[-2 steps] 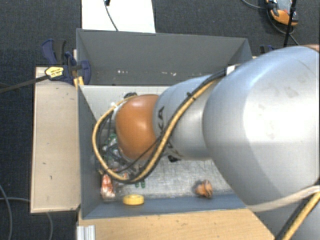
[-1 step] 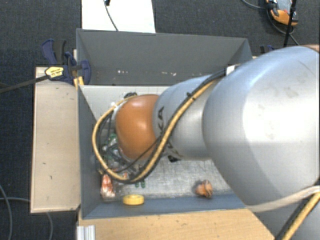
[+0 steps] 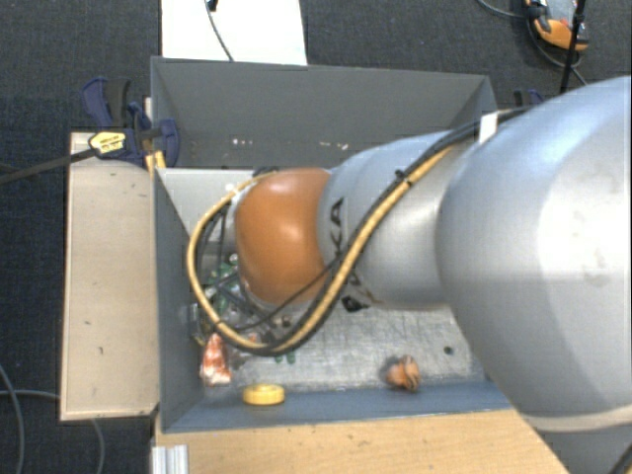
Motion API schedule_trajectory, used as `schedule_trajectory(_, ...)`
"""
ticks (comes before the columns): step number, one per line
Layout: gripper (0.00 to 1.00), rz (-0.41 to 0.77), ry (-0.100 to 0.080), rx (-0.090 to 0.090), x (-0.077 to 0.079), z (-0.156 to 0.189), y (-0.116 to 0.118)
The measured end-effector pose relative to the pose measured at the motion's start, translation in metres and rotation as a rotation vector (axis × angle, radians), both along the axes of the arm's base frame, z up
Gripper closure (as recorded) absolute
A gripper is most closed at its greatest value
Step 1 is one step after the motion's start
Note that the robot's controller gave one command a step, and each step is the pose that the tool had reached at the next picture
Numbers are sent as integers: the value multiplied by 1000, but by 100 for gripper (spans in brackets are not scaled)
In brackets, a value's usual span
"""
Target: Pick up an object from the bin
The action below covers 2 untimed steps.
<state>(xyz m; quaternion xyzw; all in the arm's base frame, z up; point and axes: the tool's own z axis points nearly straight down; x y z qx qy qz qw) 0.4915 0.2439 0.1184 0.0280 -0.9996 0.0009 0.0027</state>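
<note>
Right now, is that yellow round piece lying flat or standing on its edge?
Standing on its edge: the yellow round piece shows its narrow side upward, resting against the near wall.

1. One yellow round disc [image 3: 264, 394] is counted.
2. One brown lumpy thing [image 3: 402, 373] is counted.
3. One red-and-white thing [image 3: 214, 361] is counted.
4. Some green bits [image 3: 225, 282] are seen, but they are partly hidden, so their number cannot be told.

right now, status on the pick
gripper down at left side of bin, grip hidden. nearest: red-and-white piece, yellow disc. brown lump lies apart, right.
</note>
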Motion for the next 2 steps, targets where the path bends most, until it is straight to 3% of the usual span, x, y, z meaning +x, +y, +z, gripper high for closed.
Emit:
schedule_trajectory(1, 100, -23, -4, 1, 7, 69, 1)
schedule_trajectory(2, 100, -28, -13, 6, 7, 105, -2)
